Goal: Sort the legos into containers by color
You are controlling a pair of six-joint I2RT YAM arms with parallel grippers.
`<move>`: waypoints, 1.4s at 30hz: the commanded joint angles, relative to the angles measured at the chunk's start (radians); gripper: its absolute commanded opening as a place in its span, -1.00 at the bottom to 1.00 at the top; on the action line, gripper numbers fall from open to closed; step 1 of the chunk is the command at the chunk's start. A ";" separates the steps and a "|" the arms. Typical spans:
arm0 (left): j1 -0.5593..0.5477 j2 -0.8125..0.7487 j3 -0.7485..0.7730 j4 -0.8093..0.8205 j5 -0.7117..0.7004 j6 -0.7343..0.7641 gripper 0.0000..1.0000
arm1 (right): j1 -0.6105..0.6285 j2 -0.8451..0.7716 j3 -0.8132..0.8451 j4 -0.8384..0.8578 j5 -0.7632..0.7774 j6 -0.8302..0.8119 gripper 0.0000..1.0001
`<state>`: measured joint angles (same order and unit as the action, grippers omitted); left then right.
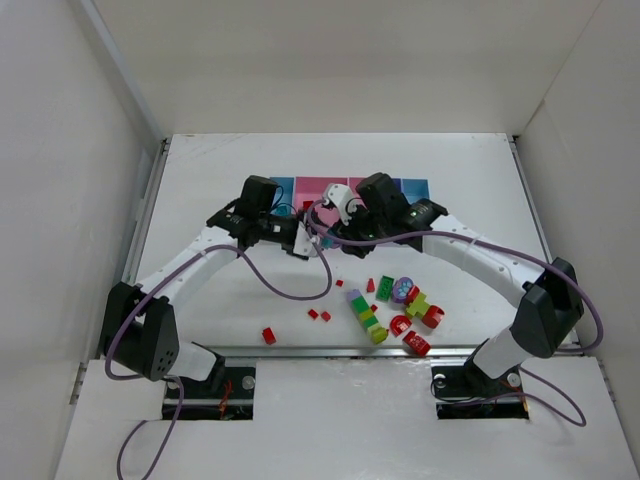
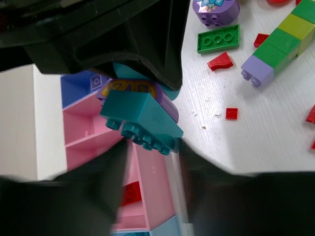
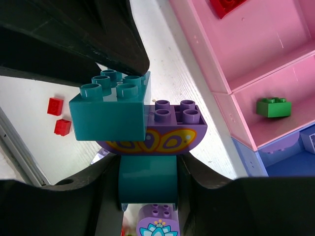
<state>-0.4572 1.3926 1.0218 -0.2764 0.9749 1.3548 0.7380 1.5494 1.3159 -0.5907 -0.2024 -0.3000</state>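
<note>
The table (image 1: 230, 180) is white, and the two arms reach over it and meet near the middle. From above, the arms cover most of the containers (image 1: 322, 187). Only bits of teal, pink and blue peek out behind them. The spot where the arms meet is too dark and small to read from up there.

The left tool (image 2: 155, 150) shows only as two dark, fuzzy fingers at the bottom of its own camera view. They sit very close on each side of the teal brick (image 2: 142, 118). The blur hides whether they pinch it, so I cannot tell if this tool is clenched.

The right tool (image 3: 147, 164) is easier to see. Its fingers squeeze the teal curved piece (image 3: 147, 184) at one end of the lego cluster (image 3: 150, 140). The cluster sits between the two tools, just beside the edge of the pink bins. Its middle is a purple arch with a yellow drawing, and the teal brick is at the far end.

The loose legos (image 1: 368, 315) lie on the table near the right arm, well apart from both tools. A green brick (image 3: 273, 107) lies in a pink bin. A red brick (image 3: 227, 6) lies in the wide pink bin, cut off by the top edge. A purple flower piece (image 3: 157, 223) is cut off at the bottom. Two tiny red bits (image 3: 55, 105) lie on the table.
</note>
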 commanded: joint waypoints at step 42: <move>0.123 -0.056 0.000 0.256 -0.018 -0.407 -1.00 | -0.140 -0.057 -0.129 0.103 0.001 0.096 -1.00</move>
<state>-0.3367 1.3933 1.0355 -0.0757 0.9203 1.0149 0.5961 1.5337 1.1824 -0.5430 -0.1974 -0.2272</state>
